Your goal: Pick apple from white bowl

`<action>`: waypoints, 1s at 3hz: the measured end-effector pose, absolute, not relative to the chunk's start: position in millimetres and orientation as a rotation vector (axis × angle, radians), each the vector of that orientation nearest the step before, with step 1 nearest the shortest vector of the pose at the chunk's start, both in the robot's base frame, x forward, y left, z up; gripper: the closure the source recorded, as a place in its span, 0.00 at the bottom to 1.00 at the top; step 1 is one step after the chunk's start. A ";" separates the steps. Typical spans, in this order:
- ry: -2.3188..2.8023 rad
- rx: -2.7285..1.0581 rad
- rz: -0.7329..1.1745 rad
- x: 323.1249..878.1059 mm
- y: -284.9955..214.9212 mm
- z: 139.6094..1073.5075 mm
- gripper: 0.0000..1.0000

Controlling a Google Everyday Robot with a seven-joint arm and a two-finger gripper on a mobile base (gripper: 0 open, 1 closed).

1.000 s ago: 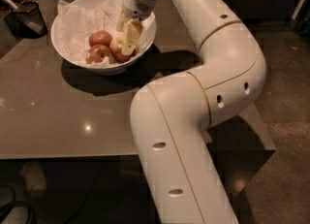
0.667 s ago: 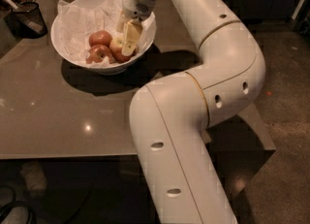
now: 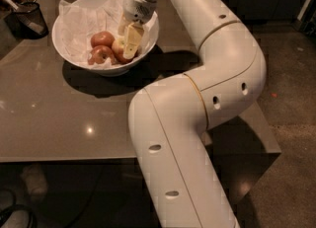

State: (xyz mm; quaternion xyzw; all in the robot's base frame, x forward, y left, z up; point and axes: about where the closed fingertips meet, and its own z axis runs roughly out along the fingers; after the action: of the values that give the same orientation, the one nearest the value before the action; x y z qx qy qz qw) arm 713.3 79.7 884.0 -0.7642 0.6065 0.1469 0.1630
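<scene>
Camera view: the white bowl [image 3: 66, 57] sits near the far left corner of the table [image 3: 59, 118].
Apple: the apple [image 3: 118, 49] lies in the bowl, not lifted yet.
Gripper: the gripper [image 3: 129, 44] is down on the apple; I cannot tell if it grips.
Left: lift it out.

A glossy grey-brown worktop [image 3: 74, 118] fills the left of the view, with small glints of light on its near part. A dark mesh basket [image 3: 29, 19] stands at the worktop's far left corner. Two dark red apples [image 3: 102, 39] lie close together over the worktop's far middle, and the hand [image 3: 129, 49] is down just beside them. Right of the worktop is dark speckled floor [image 3: 291, 98].
</scene>
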 end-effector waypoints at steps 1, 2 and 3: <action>1.730 -2.191 0.418 713.8 81.7 880.7 0.28; 1.732 -2.198 0.420 714.1 81.6 877.7 0.28; 1.739 -2.199 0.427 714.2 79.3 874.1 0.28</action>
State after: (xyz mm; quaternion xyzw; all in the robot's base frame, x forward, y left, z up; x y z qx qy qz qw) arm 714.2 79.3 874.1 -0.7662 0.6063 0.1487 0.1523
